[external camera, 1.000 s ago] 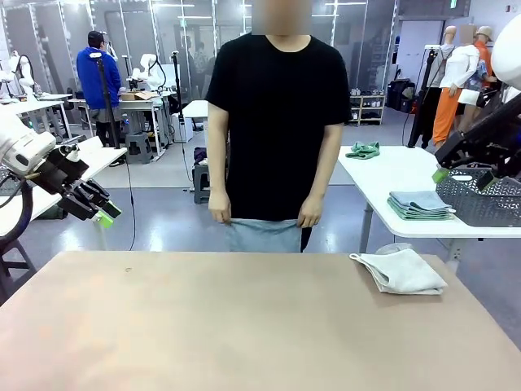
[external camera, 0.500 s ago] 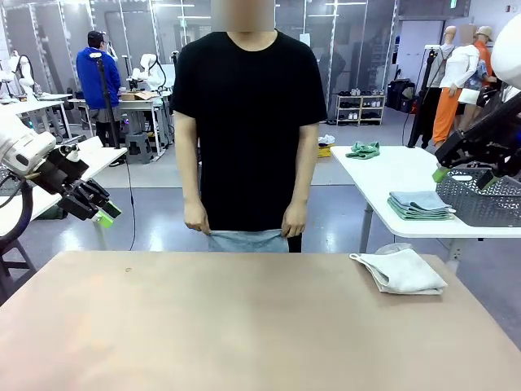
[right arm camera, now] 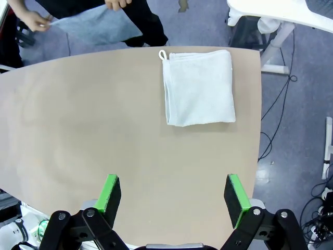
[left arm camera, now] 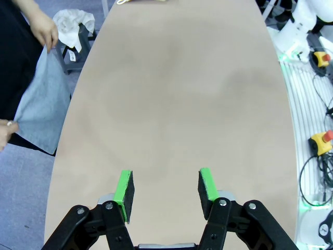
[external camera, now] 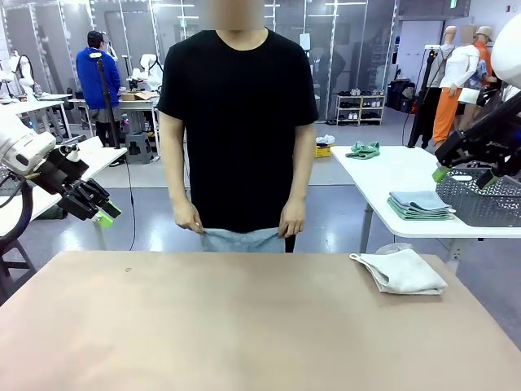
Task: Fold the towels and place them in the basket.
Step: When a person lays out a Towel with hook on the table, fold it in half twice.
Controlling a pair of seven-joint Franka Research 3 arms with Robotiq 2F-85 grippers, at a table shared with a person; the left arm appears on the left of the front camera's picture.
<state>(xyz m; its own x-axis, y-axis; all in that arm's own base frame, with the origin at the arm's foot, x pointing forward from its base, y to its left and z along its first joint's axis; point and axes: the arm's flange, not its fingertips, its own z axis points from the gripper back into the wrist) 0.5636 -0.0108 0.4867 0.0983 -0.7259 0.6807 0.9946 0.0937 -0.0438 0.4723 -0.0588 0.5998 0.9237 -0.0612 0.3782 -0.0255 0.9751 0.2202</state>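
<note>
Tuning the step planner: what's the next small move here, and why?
Probably hold both arms still until the person lays the light blue towel on the table. The folded off-white towel lies flat and free on the table, the right hand is open and empty, facing it, and the basket sits to the right. The light blue towel is in the person's grip, off the table.

Lab hall: worktables (external camera: pixel 391 173), glass partitions (external camera: pixel 370 32)

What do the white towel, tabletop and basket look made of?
White towel: terry cloth, matte, nubby surface, sewn loop at a corner. Table: likely laminate, smooth, tan, faint sheen. Basket: probably plastic, dark grey, perforated walls.
</note>
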